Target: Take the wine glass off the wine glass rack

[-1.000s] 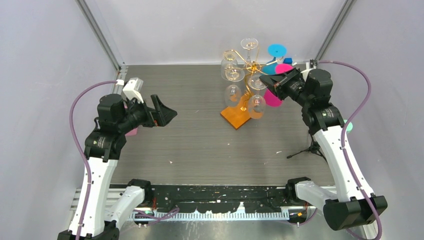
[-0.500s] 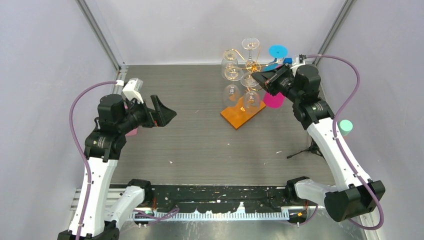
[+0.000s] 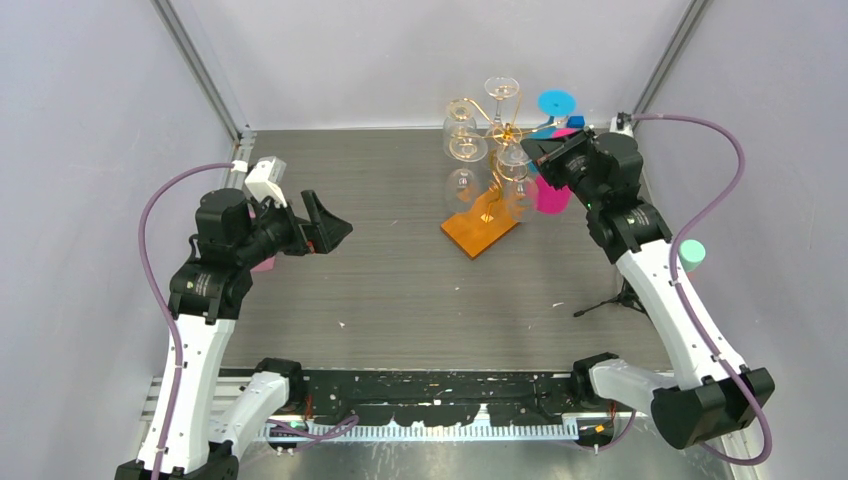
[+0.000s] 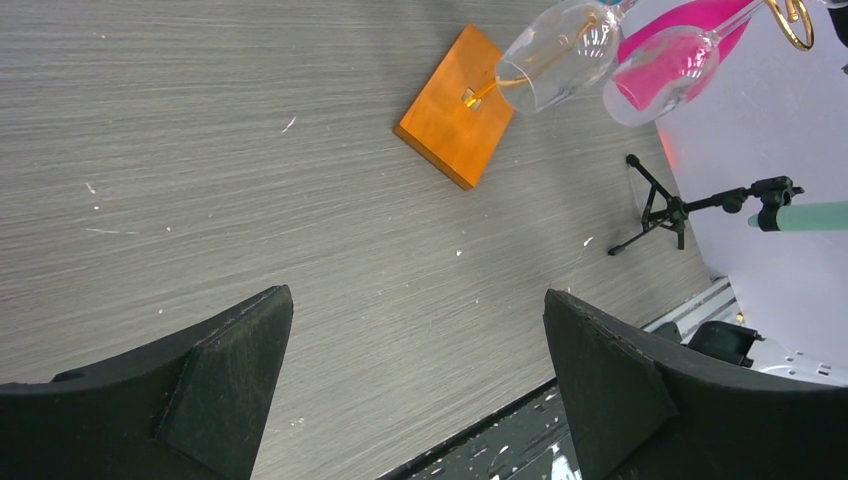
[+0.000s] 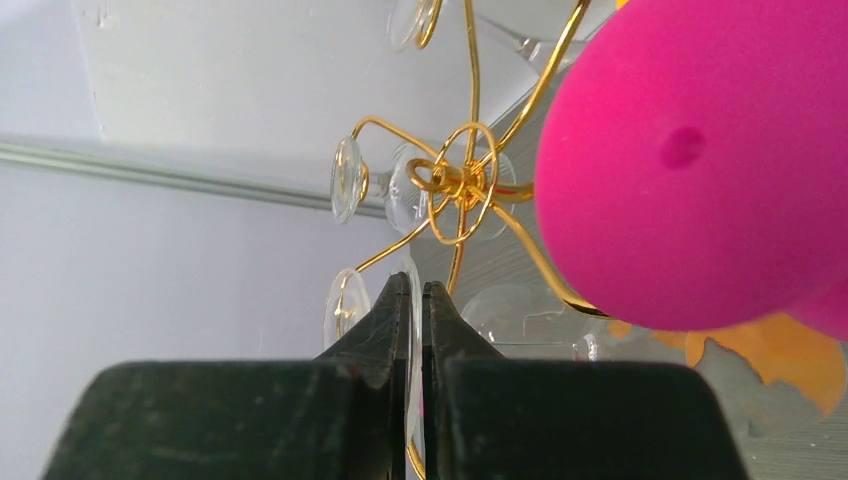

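Note:
The wine glass rack [image 3: 503,132] is thin gold wire on an orange base [image 3: 472,232] at the back of the table. Several clear wine glasses hang from it bowl down. My right gripper [image 3: 532,152] is at the rack's upper right. In the right wrist view it [image 5: 415,285] is shut on the thin clear foot of a wine glass [image 5: 414,322], beside the rack's gold centre ring [image 5: 462,185]. My left gripper [image 3: 340,228] is open and empty over the left of the table. Its view [image 4: 415,300] shows the base [image 4: 455,115] and a hanging glass [image 4: 555,55].
A pink disc hangs just right of the rack, large in the right wrist view [image 5: 700,160]. A blue disc [image 3: 555,101] is behind it. A small black tripod [image 3: 615,300] and a teal cup [image 3: 692,252] are by the right wall.
My right gripper has moved only a little, still at the rack's upper right. The hanging glasses on that side have shifted. The left arm has not moved.

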### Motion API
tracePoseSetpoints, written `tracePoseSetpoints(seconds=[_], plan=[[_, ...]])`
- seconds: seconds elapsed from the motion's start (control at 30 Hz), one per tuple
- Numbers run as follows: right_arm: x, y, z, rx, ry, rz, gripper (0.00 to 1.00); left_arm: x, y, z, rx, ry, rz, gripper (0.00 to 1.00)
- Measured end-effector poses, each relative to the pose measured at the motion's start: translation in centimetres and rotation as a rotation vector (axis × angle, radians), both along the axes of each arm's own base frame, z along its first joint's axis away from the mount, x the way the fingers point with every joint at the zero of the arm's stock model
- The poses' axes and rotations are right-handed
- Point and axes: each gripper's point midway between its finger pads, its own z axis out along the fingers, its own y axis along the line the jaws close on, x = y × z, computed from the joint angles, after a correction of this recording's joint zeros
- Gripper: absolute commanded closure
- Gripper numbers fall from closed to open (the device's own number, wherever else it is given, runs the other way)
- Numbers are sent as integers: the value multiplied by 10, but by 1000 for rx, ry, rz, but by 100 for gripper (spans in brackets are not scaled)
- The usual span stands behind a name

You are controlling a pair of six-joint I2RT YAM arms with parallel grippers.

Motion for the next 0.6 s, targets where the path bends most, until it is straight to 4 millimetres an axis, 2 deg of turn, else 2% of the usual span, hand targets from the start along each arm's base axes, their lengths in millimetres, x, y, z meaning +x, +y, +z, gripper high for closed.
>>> tracePoseSetpoints(seconds=[0.2, 0.33, 0.6], plan=[[-6, -19, 9, 1, -14, -99, 100, 1, 1, 0, 2, 0, 6, 0], [-13, -25, 14, 17, -19, -127, 100, 0, 1, 0, 2, -1, 5, 0], [-43, -36, 40, 74, -74, -148, 100, 1, 1, 1, -5, 2, 9, 0]])
